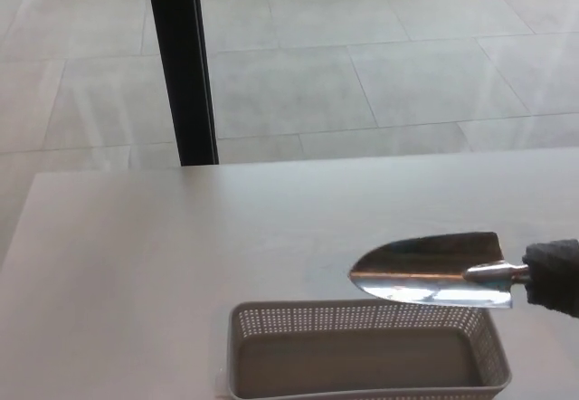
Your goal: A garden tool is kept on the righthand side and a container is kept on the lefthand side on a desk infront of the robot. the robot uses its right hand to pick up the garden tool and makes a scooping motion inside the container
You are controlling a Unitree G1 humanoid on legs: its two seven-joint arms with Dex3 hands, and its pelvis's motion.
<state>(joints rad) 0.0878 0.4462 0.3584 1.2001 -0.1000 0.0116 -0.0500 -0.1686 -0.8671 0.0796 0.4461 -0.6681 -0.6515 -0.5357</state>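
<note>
Trowel, a shiny steel garden scoop with a pointed blade, is the sole tool present; only the head view is supplied, so findings rest on it alone.

Head view: the trowel is held clear of the pale grey desk, just above the far rim of the container, at the rim's right half; its long axis runs nearly level, right to left, handle end at the right, rounded tip pointing left; the hollow face appears turned towards the camera, catching a warm reflection along the lower edge. The trowel's handle, its front part black, shows only partly at the right edge; the robot's right hand, holding it, is out of view. The left hand does not show.

The container, a grey perforated plastic basket of rectangular shape, sits on the desk at the near edge, long axis left to right, roughly parallel to the trowel; its interior looks empty. From the handle, the basket lies left and nearer; the blade tip is over the rim about midway along its length.

Judgement: the scoop calls for a drop and a draw towards the near side, tip dipped; the far rim sits just under the blade and could be struck.
</note>
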